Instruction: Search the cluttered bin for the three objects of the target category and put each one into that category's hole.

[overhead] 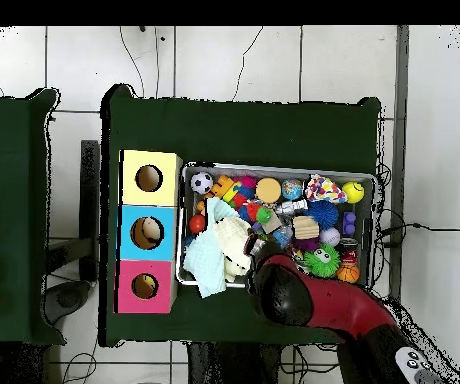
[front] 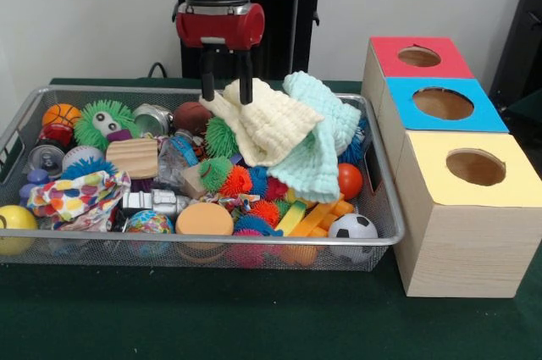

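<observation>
The bin [front: 212, 240] is a long silver wire-mesh basket packed with toys; it also shows in the overhead view [overhead: 274, 167]. A cream cloth [front: 267, 127] lies on the pile at the back, over a mint knitted cloth [front: 318, 148]. My gripper [front: 226, 89] hangs at the cream cloth's top edge. It is open, with the right finger against the cloth's raised corner. In the overhead view my arm [overhead: 314, 300] covers the gripper, beside the cream cloth [overhead: 234, 243]. The hole [front: 418, 56] in the red-topped box is at the far right; it also shows in the overhead view [overhead: 145, 286].
A blue-topped box [front: 443, 103] and a yellow-topped box [front: 475, 167] stand in a row with the red one, right of the bin. The bin holds a soccer ball [front: 352, 229], a yellow ball [front: 13, 226], a green furry toy [front: 103, 123], a patterned cloth [front: 76, 195] and spiky balls.
</observation>
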Tool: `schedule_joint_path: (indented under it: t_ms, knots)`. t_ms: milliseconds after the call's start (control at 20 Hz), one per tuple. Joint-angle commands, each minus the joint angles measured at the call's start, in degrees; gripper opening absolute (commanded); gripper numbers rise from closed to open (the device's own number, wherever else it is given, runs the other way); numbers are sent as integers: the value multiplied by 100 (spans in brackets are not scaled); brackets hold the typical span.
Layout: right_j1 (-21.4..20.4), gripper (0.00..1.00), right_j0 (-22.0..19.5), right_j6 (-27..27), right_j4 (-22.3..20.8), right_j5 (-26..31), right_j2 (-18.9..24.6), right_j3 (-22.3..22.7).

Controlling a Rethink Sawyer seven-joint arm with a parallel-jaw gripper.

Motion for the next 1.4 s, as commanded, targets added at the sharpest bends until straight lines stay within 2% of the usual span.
schedule_joint_path:
  t_ms: [50,250,600,900,1150,1400]
  knots:
    - [-24,100,-307,-369,-324,632,559,-700]
    - [-17,100,-332,-491,-435,761,522,-726]
    - [372,100,-415,-483,-862,679,245,-777]
    - [550,100,-594,-356,-1160,658,149,-380]
    - [736,100,-696,-222,-1441,423,86,-171]
    - [1103,100,-683,-107,-1783,106,-54,-376]
